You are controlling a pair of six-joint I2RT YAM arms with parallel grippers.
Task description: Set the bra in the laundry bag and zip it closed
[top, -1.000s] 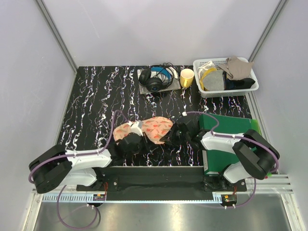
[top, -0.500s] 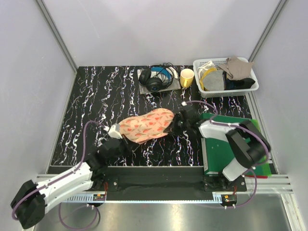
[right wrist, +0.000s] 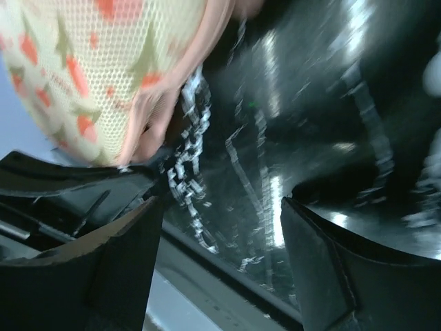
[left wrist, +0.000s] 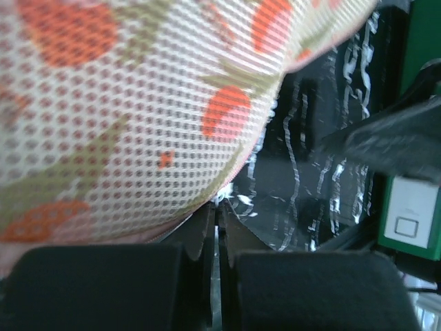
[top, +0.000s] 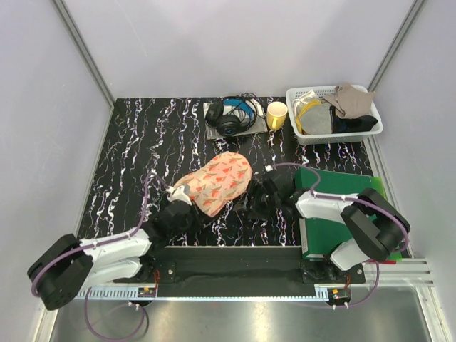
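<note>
The laundry bag [top: 216, 182], peach-pink mesh with a red and green print, lies slanted in the middle of the table and looks bulged. My left gripper [top: 184, 201] is at its near-left end. In the left wrist view the jaws [left wrist: 219, 209] are shut, with their tips pinching the bag's pink zipper edge under the mesh [left wrist: 124, 117]. My right gripper [top: 251, 203] stands open just right of the bag, apart from it. In the right wrist view only bare table lies between its fingers [right wrist: 220, 241], and the bag [right wrist: 89, 69] sits at the upper left. The bra is hidden.
At the back right stands a white basket [top: 372, 128] of cloths. Beside it are a yellow cup [top: 276, 114] and black headphones [top: 231, 117]. A green mat [top: 345, 189] lies under the right arm. Grey walls close in the table on three sides.
My right gripper has let go of the bag's right end and opened wide, backing off slightly. The bag has swung so its right end points further away. My left gripper stays shut at its near-left end.
</note>
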